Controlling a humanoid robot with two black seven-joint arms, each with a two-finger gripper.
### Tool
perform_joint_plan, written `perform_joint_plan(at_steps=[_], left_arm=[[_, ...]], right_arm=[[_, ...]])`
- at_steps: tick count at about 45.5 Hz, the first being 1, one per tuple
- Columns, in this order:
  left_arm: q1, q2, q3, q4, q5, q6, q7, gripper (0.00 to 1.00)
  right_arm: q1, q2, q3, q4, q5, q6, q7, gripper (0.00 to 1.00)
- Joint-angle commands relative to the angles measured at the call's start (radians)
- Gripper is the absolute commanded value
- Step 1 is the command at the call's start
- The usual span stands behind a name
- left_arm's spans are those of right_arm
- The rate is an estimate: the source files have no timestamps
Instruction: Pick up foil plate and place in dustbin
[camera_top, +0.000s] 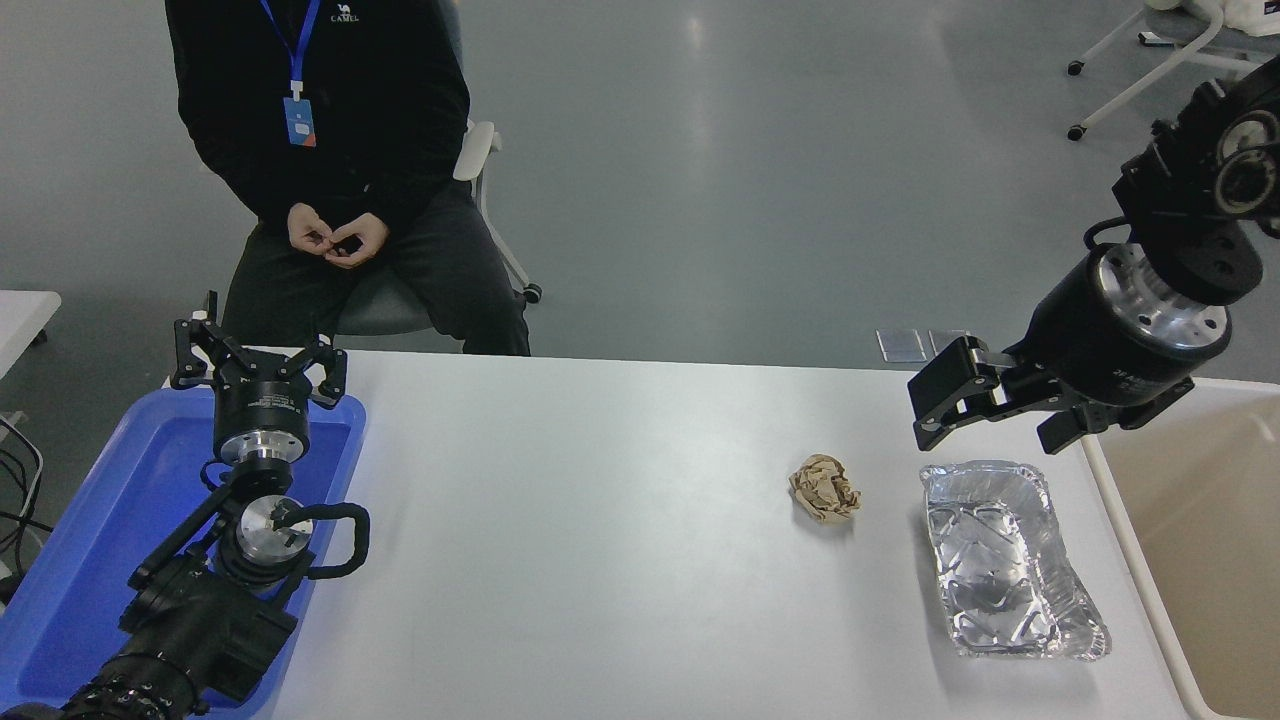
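The foil plate (1005, 560), a shiny silver tray with a dented rim, lies on the white table (600, 520) near its right edge. Right beside it, off the table's right side, stands the beige dustbin (1200, 540), only partly in frame. My right gripper (985, 430) hangs high above the plate's far end, pointing almost straight down, open and holding nothing. My left gripper (255, 360) is parked at the lower left over a blue tray, its fingers spread open.
A crumpled brown paper ball (825, 487) sits just left of the foil plate. The shallow blue tray (90, 560) lies at the table's left end. A person (340, 150) sits on a chair at the far side, hands clasped.
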Motion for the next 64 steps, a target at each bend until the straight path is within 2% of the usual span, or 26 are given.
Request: perform_joint_plan(at_steps=[1, 20, 39, 43, 50, 59, 64], left_arm=[[0.000, 0.000, 0.000, 0.000, 0.000, 0.000, 0.000, 0.99], [0.000, 0.002, 0.001, 0.000, 0.002, 0.000, 0.000, 0.99], [0.000, 0.002, 0.001, 0.000, 0.002, 0.000, 0.000, 0.99], [0.000, 0.002, 0.001, 0.000, 0.002, 0.000, 0.000, 0.99], [0.000, 0.002, 0.001, 0.000, 0.002, 0.000, 0.000, 0.99], [0.000, 0.002, 0.001, 0.000, 0.002, 0.000, 0.000, 0.99], [-0.002, 0.002, 0.001, 0.000, 0.002, 0.000, 0.002, 0.99]], right_arm=[[-0.001, -0.001, 0.000, 0.000, -0.004, 0.000, 0.000, 1.00], [-0.020, -0.005, 0.005, -0.023, -0.040, 0.000, 0.005, 1.00], [-0.265, -0.172, 0.060, -0.209, -0.247, -0.012, 0.005, 1.00], [-0.372, -0.206, 0.113, -0.249, -0.302, -0.067, 0.005, 1.00], [-0.543, -0.243, 0.179, -0.321, -0.468, -0.178, 0.009, 1.00], [-0.771, -0.295, 0.319, -0.443, -0.621, -0.221, 0.009, 1.00], [-0.940, -0.292, 0.380, -0.540, -0.756, -0.325, 0.029, 1.00]])
